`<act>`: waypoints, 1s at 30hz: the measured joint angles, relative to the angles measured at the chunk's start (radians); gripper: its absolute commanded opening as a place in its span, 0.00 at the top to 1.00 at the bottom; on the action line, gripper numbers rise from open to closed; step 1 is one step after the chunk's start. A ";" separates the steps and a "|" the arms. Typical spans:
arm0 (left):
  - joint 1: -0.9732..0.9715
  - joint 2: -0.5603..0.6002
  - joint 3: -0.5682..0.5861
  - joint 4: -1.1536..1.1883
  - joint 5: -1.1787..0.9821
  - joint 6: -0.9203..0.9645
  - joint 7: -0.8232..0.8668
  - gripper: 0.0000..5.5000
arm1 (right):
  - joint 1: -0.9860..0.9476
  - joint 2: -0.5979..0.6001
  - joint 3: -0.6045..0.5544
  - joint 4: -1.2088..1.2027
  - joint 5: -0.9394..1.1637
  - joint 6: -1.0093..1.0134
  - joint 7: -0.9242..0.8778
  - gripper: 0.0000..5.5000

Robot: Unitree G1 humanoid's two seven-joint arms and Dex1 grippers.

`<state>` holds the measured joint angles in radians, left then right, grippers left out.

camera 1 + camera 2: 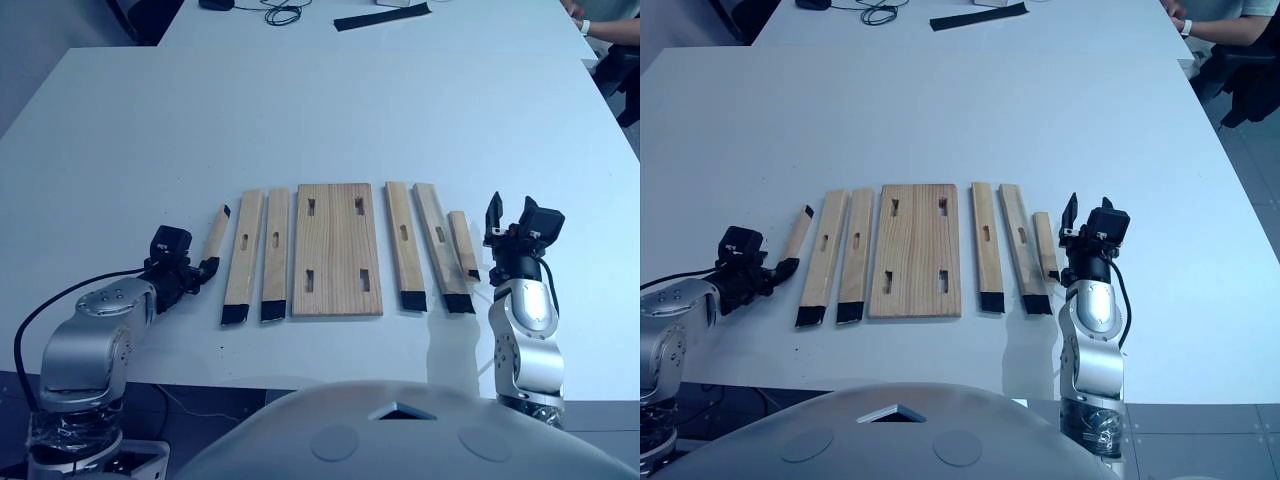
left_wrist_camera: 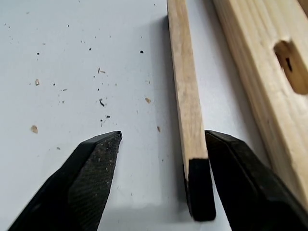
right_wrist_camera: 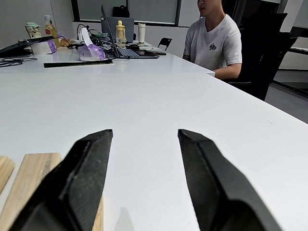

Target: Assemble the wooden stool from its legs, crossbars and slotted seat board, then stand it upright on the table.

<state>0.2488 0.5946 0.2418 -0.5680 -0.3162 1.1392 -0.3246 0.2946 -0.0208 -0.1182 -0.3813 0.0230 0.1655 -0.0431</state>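
My left claw [image 2: 163, 137] lies low on the table [image 1: 300, 120] with its fingers spread wide and nothing in them. The black-tipped near end of the left bar [image 2: 185, 86] sits between them, just beside one finger and apart from the other. From the claw the bar's long axis runs straight ahead, away from me and almost in line with my reach. I judge that closing here would pinch it across its width at the very end, which makes for a long lever and a weak hold. The next move may call for sliding further along it first.

Beyond the bar, on the side away from my left arm, lie the legs [image 1: 243, 255] and then the board [image 1: 337, 248], all flat and unjoined.

My right claw [image 1: 510, 212] stands upright, also wide and empty. The right bar [image 1: 462, 243] lies just beside it, towards the board. Each bar is nearest its own arm, so no step of the assembly looks done yet.
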 measured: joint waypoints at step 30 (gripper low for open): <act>-0.299 -0.098 0.266 0.169 -0.064 0.448 0.012 0.42 | 0.004 -0.013 0.034 -0.006 -0.043 0.004 -0.003 0.54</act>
<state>-0.0498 0.4967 0.5078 -0.3994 -0.3799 1.5873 -0.3129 0.2986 -0.0337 -0.0842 -0.3875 -0.0196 0.1698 -0.0460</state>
